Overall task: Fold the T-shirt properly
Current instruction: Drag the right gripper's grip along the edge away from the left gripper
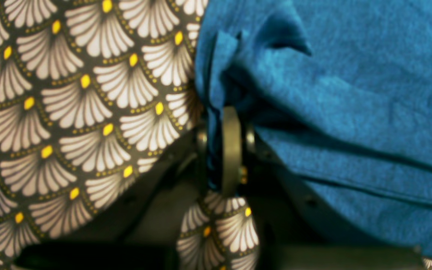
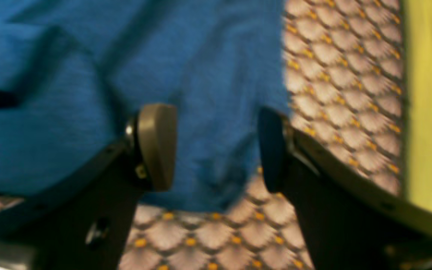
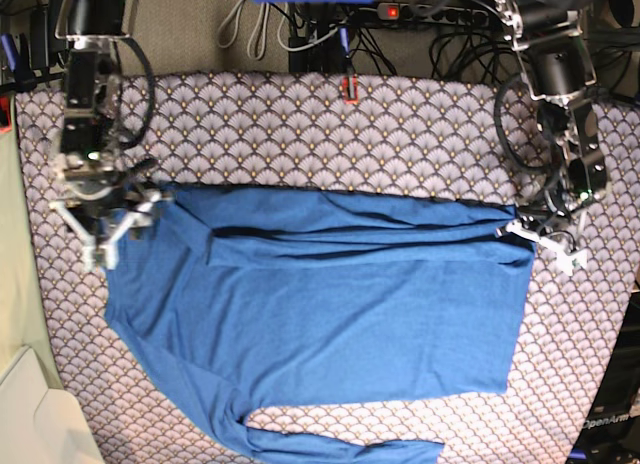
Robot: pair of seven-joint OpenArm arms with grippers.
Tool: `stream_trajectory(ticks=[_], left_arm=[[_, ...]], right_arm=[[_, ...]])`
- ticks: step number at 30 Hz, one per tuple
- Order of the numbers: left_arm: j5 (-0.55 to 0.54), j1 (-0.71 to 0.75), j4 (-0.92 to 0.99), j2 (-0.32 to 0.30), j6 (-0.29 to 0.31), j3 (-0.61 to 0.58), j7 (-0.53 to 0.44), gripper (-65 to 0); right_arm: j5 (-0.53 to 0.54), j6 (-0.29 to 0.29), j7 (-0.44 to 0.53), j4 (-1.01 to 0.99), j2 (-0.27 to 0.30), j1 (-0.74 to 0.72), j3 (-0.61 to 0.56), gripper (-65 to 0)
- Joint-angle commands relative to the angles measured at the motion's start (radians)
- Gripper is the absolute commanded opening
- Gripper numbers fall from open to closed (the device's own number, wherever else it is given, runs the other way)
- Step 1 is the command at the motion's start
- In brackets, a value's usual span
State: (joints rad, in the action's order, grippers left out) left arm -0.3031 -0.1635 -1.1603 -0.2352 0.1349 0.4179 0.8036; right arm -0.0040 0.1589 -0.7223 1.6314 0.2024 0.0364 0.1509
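The blue T-shirt (image 3: 330, 314) lies spread on the scallop-patterned cloth (image 3: 300, 134), its far edge folded over toward the middle and one long sleeve (image 3: 330, 446) along the near edge. My left gripper (image 3: 535, 234) is at the shirt's right far corner. In the left wrist view it (image 1: 219, 150) is shut on a bunched edge of the blue fabric (image 1: 351, 93). My right gripper (image 3: 105, 222) is at the shirt's left far corner. In the right wrist view it (image 2: 214, 150) is open, its fingers straddling the shirt's edge (image 2: 69, 93), holding nothing.
The patterned cloth (image 1: 69, 112) covers the whole table (image 2: 343, 75). A yellow-green surface (image 2: 429, 93) borders it beside the right gripper. Cables and a power strip (image 3: 400, 14) run behind the table. A small red item (image 3: 348, 87) sits at the far edge. A white object (image 3: 30, 414) stands at the near left.
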Motion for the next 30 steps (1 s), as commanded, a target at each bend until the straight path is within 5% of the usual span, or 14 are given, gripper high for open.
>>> stream_trajectory(ticks=[1, 30], left_arm=[[-0.005, -0.005, -0.002, -0.002, 0.002, -0.001, 0.04, -64.5], [-0.001, 0.006, -0.089, -0.029, -0.002, -0.001, 0.043, -64.5]], right_arm=[[-0.003, -0.003, 0.017, 0.017, 0.01, -0.007, 0.017, -29.5], [0.002, -0.003, 0.06, -0.105, -0.002, 0.052, 0.037, -32.4]])
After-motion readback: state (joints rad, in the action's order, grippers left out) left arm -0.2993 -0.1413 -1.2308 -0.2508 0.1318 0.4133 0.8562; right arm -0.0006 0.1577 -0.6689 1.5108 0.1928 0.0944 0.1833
